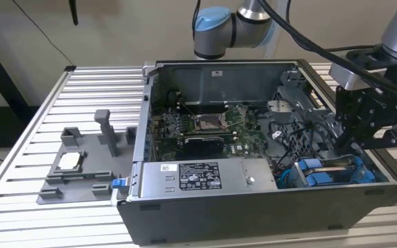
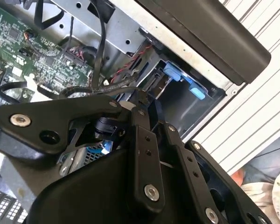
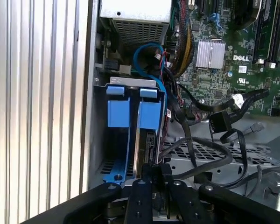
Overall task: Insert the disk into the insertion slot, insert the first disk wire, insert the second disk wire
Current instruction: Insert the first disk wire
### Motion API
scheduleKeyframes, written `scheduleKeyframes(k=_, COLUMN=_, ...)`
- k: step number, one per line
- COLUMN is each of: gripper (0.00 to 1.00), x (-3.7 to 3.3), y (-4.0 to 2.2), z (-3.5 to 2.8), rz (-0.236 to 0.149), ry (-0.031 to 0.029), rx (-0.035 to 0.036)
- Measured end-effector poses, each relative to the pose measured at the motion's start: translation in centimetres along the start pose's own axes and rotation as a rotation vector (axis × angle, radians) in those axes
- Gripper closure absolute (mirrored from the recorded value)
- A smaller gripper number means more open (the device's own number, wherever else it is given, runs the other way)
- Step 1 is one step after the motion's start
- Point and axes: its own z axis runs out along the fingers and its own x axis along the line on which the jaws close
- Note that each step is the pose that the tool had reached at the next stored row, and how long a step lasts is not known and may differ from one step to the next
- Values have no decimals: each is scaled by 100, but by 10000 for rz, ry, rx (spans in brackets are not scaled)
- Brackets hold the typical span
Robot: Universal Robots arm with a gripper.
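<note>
disk [image 3: 147,148] shown clenched in the gripper [image 3: 152,176] at the insertion slot [image 1: 359,174], 4 o'clock in the case [image 1: 254,219]; first step judged unfinished, a straight push called for.

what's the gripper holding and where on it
Apparently the disk, pinched by the gripper at its exposed end, standing edge-on in the insertion slot.

Grey metal insertion slot [image 3: 130,82] with two blue clips [image 3: 119,112]

The arm [image 1: 234,25] is arched across to the exterior view's right, its wrist [image 1: 372,77] is turned downward, and the gripper [image 1: 350,144] is held pointing almost straight down.
</note>
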Motion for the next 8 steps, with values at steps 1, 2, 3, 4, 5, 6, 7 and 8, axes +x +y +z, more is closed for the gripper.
scheduleKeyframes(k=1, gripper=81, x=4, y=-9, z=5, rz=1, ry=-21, rx=-35)
scheduleKeyframes(k=2, gripper=81, x=6, y=-17, z=9, rz=1, ry=-38, rx=-69)
scheduleKeyframes(k=3, gripper=81, x=8, y=-22, z=12, rz=4, ry=-46, rx=-103)
scheduleKeyframes(k=4, gripper=81, x=10, y=-24, z=16, rz=12, ry=-53, rx=-135)
scheduleKeyframes(k=5, gripper=81, x=11, y=-25, z=19, rz=25, ry=-56, rx=-167)
scheduleKeyframes(k=6, gripper=81, x=13, y=-26, z=20, rz=36, ry=-56, rx=-225)
scheduleKeyframes(k=7, gripper=81, x=16, y=-28, z=21, rz=40, ry=-61, rx=-328)
scheduleKeyframes(k=8, gripper=81, x=18, y=-34, z=25, rz=41, ry=-69, rx=-420)
